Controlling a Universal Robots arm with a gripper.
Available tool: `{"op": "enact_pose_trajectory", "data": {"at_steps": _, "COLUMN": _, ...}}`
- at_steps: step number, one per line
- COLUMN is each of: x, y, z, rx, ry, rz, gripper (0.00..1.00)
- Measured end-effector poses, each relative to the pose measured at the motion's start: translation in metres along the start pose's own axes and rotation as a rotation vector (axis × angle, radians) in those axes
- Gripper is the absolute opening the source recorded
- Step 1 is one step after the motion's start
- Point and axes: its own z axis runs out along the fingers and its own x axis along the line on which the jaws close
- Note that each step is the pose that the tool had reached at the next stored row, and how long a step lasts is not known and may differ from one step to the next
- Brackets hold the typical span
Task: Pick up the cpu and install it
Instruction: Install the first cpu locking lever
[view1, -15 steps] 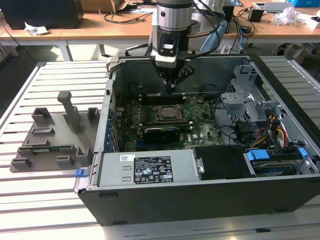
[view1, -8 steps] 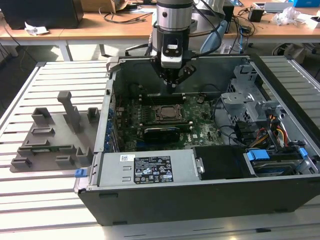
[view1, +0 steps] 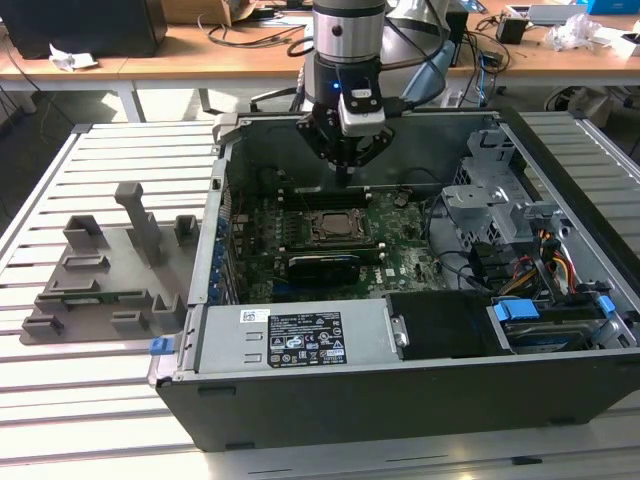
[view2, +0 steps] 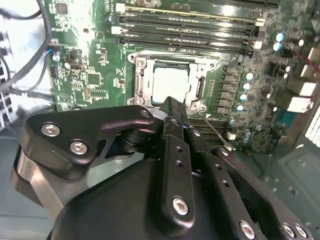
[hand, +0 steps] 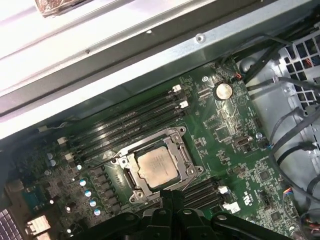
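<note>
Hovering closed jaws above cpu (hand: 157, 167)

Setting: we log a robotics lab or workshop. Evidence: robot arm (view1: 348, 40) over an opened computer case (view1: 300, 400) on a slatted metal bench (view1: 110, 160); grey fixture (view1: 140, 235) alongside; wooden desks (view1: 180, 58) behind, strewn with cables (view1: 250, 35).

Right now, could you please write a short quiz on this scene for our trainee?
1. True or false: the small silvery square cpu sits in the dark metal-framed socket on the green motherboard.
2. The black end effector is: A) shut, hovering near the socket; B) open around the cpu; C) holding a screwdriver.
3. What stands on the slatted table at the exterior view's left of the open computer case?
Key: 1 true; 2 A; 3 the grey plastic fixture with posts.
</note>
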Motion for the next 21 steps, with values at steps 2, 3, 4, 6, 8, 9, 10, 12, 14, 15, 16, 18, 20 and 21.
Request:
{"op": "enact_pose_trajectory", "data": {"at_steps": 2, "x": 0.0, "y": 0.0, "z": 0.0, "rx": -0.0014, "ry": -0.0013, "rz": -0.032, "gripper": 0.11}}
{"op": "enact_pose_trajectory", "data": {"at_steps": 3, "x": 0.0, "y": 0.0, "z": 0.0, "rx": -0.0021, "ry": -0.0022, "rz": -0.053, "gripper": 0.11}}
{"op": "enact_pose_trajectory", "data": {"at_steps": 4, "x": 0.0, "y": 0.0, "z": 0.0, "rx": -0.0028, "ry": -0.0029, "rz": -0.069, "gripper": 0.11}}
{"op": "enact_pose_trajectory", "data": {"at_steps": 6, "x": 0.0, "y": 0.0, "z": 0.0, "rx": -0.0042, "ry": -0.0043, "rz": -0.102, "gripper": 0.11}}
{"op": "enact_pose_trajectory", "data": {"at_steps": 8, "x": 0.0, "y": 0.0, "z": 0.0, "rx": -0.0057, "ry": -0.0058, "rz": -0.139, "gripper": 0.11}}
{"op": "enact_pose_trajectory", "data": {"at_steps": 9, "x": 0.0, "y": 0.0, "z": 0.0, "rx": -0.0066, "ry": -0.0067, "rz": -0.162, "gripper": 0.11}}
{"op": "enact_pose_trajectory", "data": {"at_steps": 10, "x": 0.0, "y": 0.0, "z": 0.0, "rx": -0.0073, "ry": -0.0075, "rz": -0.178, "gripper": 0.11}}
{"op": "enact_pose_trajectory", "data": {"at_steps": 12, "x": 0.0, "y": 0.0, "z": 0.0, "rx": -0.0093, "ry": -0.0095, "rz": -0.226, "gripper": 0.11}}
{"op": "enact_pose_trajectory", "data": {"at_steps": 14, "x": 0.0, "y": 0.0, "z": 0.0, "rx": -0.0109, "ry": -0.0112, "rz": -0.266, "gripper": 0.11}}
{"op": "enact_pose_trajectory", "data": {"at_steps": 15, "x": 0.0, "y": 0.0, "z": 0.0, "rx": -0.0121, "ry": -0.0123, "rz": -0.295, "gripper": 0.11}}
{"op": "enact_pose_trajectory", "data": {"at_steps": 16, "x": 0.0, "y": 0.0, "z": 0.0, "rx": -0.013, "ry": -0.0131, "rz": -0.314, "gripper": 0.11}}
{"op": "enact_pose_trajectory", "data": {"at_steps": 18, "x": 0.0, "y": 0.0, "z": 0.0, "rx": -0.0145, "ry": -0.0148, "rz": -0.352, "gripper": 0.11}}
{"op": "enact_pose_trajectory", "data": {"at_steps": 20, "x": 0.0, "y": 0.0, "z": 0.0, "rx": -0.0163, "ry": -0.0166, "rz": -0.397, "gripper": 0.11}}
{"op": "enact_pose_trajectory", "data": {"at_steps": 21, "x": 0.0, "y": 0.0, "z": 0.0, "rx": -0.0181, "ry": -0.0184, "rz": -0.438, "gripper": 0.11}}
